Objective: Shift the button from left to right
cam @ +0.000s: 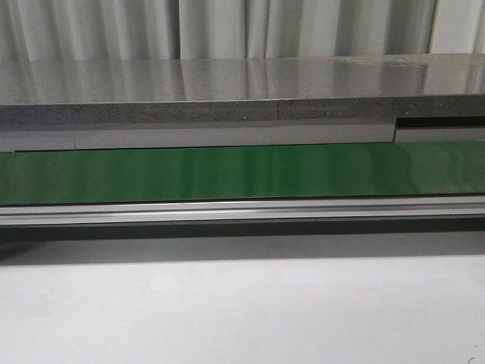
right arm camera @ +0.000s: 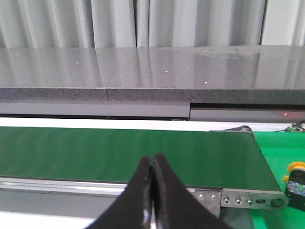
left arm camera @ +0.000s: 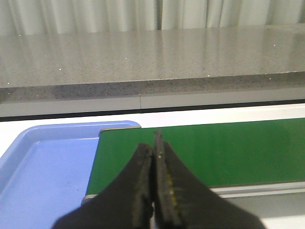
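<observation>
A button (right arm camera: 296,183) with a yellow head and a black body sits on a bright green surface (right arm camera: 276,157) past the right end of the green belt (right arm camera: 119,155), at the edge of the right wrist view. My right gripper (right arm camera: 153,160) is shut and empty, held over the belt's near rail, well left of the button. My left gripper (left arm camera: 153,143) is shut and empty, over the left end of the belt (left arm camera: 214,150). The front view shows only the bare belt (cam: 242,173); neither gripper nor the button shows there.
A blue tray (left arm camera: 43,171) lies just off the belt's left end. A grey stone counter (cam: 227,91) runs behind the belt, with curtains behind it. An aluminium rail (cam: 242,211) borders the belt's near side, with a white table (cam: 242,311) in front.
</observation>
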Available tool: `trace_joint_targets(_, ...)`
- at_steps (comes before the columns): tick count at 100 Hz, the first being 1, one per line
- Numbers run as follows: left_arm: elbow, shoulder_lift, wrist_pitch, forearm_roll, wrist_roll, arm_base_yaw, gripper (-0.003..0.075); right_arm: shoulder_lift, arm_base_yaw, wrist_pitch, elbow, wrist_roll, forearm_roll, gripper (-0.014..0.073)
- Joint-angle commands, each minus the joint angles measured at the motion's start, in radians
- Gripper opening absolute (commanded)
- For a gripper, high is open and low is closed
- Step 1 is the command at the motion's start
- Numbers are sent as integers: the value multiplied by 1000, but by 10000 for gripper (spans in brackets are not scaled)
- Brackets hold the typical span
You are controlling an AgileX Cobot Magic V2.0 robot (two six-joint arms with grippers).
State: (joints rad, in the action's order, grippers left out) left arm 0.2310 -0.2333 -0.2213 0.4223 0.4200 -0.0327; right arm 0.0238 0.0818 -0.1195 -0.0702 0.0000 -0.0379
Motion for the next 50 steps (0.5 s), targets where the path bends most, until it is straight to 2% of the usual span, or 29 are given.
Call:
trace_joint_targets(1, 29, -7, 66, 12, -1, 7, -21, -20, 1, 102, 20, 5, 15, -68)
trace_joint_targets(15, 29, -7, 66, 12, -1, 7, -21, -55, 0, 134, 83, 13, 14, -68)
trace_joint_targets(50, 29, -7, 66, 12, -1, 7, -21, -54, 0, 119, 81, 14, 14, -68)
